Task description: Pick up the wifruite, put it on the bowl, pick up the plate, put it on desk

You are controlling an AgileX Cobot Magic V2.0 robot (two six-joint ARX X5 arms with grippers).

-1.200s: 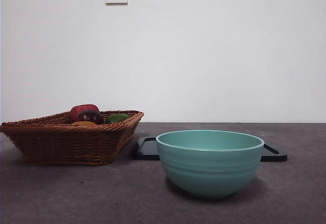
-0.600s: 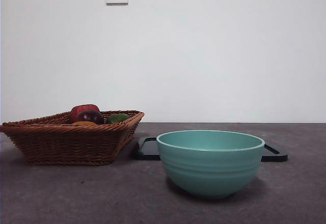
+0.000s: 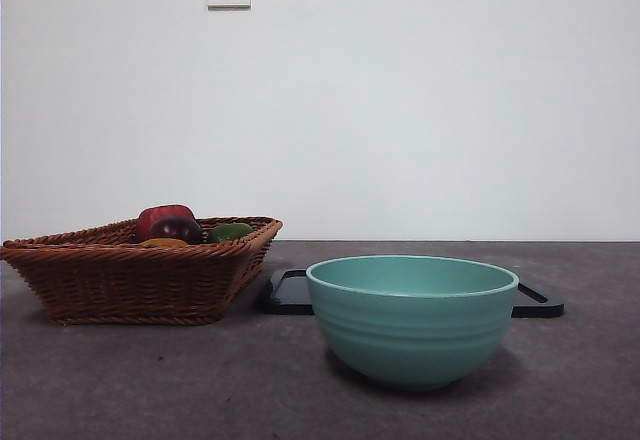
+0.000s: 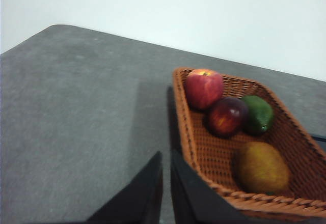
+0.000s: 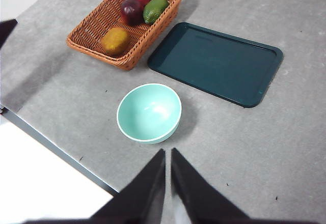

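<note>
Wifruite [image 4: 262, 168] — orange-brown, dull-skinned, oval; lying in the wicker basket [image 4: 198, 152], at the corner nearest the bowl [image 5: 149, 112], apart from the other fruit. Not yet lifted.

Neighbours in the basket, farther from the bowl: dark red-purple fruit [image 4: 226, 116], green fruit [image 4: 258, 114] touching it, red apple [image 4: 204, 88] at the far end.

Bowl — teal-green, deep, empty; standing on the desk [image 5: 265, 142], just beside the basket and in front of the black tray [image 5: 216, 62].

Risks, judged from this layout:
- wrong pick, since four fruits share one basket; less likely given the gap around the wifruite
- fouling on the basket rim, the wifruite sitting low against the woven wall — a steep descent probably needed
- rolling or slipping of a smooth oval under a two-jaw pinch
- nudging the bowl during release, being light-looking and unrestrained
- no plate in sight, only the tray; second step ambiguous

Left gripper [image 4: 165, 183] — jaws pressed nearly together, a thin slit between them, holding nothing, touching nothing; poised over bare desk to the left of the basket.

Right gripper [image 5: 167, 175] — jaws likewise almost closed, empty, high above the desk, near side of the bowl.
</note>
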